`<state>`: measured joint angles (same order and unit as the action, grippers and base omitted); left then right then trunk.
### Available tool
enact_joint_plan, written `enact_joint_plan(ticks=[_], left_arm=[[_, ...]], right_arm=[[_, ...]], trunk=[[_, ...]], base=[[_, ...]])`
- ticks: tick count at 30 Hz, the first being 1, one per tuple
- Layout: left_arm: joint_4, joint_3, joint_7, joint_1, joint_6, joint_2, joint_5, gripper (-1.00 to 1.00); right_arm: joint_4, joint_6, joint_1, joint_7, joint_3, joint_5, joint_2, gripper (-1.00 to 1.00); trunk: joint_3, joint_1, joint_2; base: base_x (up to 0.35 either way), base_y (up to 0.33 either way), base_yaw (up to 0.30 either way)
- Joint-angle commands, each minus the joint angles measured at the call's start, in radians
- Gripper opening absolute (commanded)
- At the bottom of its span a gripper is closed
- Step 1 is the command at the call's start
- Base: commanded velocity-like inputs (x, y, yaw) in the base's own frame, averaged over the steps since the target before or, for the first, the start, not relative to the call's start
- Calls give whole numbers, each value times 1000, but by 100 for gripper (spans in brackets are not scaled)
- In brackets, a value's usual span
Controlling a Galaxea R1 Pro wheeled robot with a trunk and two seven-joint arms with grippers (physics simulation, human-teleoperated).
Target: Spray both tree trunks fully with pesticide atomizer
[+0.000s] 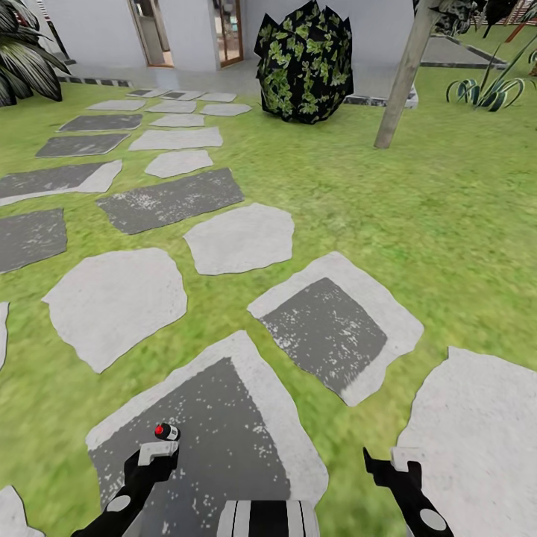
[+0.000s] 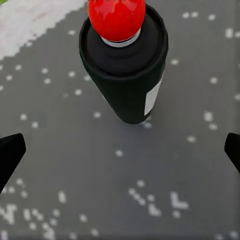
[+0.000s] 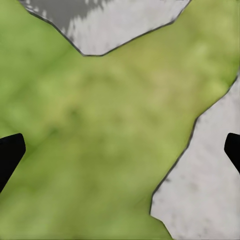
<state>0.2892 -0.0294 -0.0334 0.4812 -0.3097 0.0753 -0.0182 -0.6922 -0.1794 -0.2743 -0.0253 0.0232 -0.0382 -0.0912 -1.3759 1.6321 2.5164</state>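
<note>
Spray bottle (image 2: 125, 65), black with a red cap, upright on a dark paving stone (image 1: 216, 425) set in the lawn (image 1: 418, 216). Left tool (image 2: 120, 155) spread wide just short of it; right tool (image 3: 120, 150) spread above grass. Tree trunk (image 1: 403, 74) well apart.

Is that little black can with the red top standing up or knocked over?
Standing upright: the pesticide atomizer rests base-down on the grey paving stone, red cap up.
</note>
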Motion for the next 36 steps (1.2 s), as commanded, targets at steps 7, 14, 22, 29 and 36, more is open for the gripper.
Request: enact_joint_plan(ticks=[7,14,22,29,36], left_arm=[[4,-1,3,0,-5,1,-3,100],[8,0,-2,0,-5,-3,30,100],[8,-1,-2,0,-6,1,35,100],[8,-1,-2,0,-6,2,35,100],[8,-3,-2,0,-6,3,35,100]], right_arm=[[-5,-4,0,-3,-1,-3,-8,100],[-25,-5,0,-3,-8,-1,-1,100],[-27,-5,0,-4,-6,0,-1,100],[-26,-5,0,-4,-5,0,-1,100],[-26,-5,0,-4,-5,0,-1,100]], trunk=[[-1,0,0],[-1,0,0],[-1,0,0],[-1,0,0],[-1,0,0]], base=[[74,0,0],[112,0,0],[5,0,0],[0,0,0],[0,0,0]])
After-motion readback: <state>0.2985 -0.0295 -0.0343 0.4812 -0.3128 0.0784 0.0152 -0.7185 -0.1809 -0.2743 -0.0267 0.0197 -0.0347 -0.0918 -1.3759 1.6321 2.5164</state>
